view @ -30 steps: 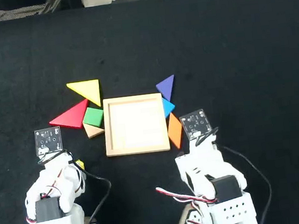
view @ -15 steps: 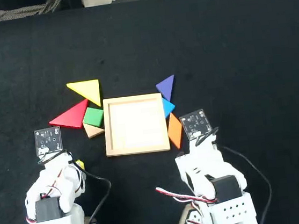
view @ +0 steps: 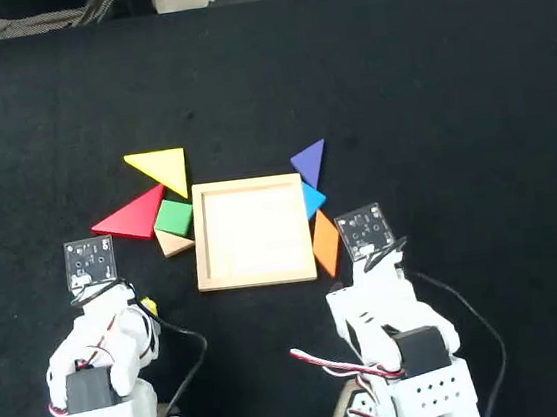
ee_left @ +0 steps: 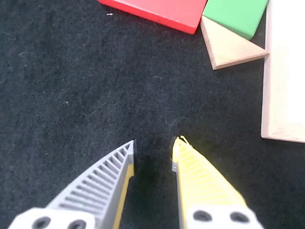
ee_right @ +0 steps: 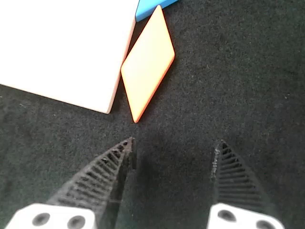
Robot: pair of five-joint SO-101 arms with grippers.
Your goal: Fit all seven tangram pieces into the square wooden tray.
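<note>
Right gripper (ee_right: 174,143): fingers spread wide over the table (view: 447,99). Left gripper (ee_left: 153,142): fingers narrowly parted. Orange parallelogram (ee_right: 148,62) lies just ahead, beside the unfilled tray (view: 201,237). Recommend straddling its narrow width and descending squarely, without nudging the tray.

- The tray (view: 246,184) is lying mid-table.
- The square piece (view: 174,218) and small triangle (view: 172,244) are touching its left wall, with the outer large triangle (view: 134,218) lying left of them and the rear large triangle (view: 160,168) behind.
- The parallelogram (view: 326,242), corner triangle (view: 313,200) and far triangle (view: 310,162) are lining its right side, front to back.
</note>
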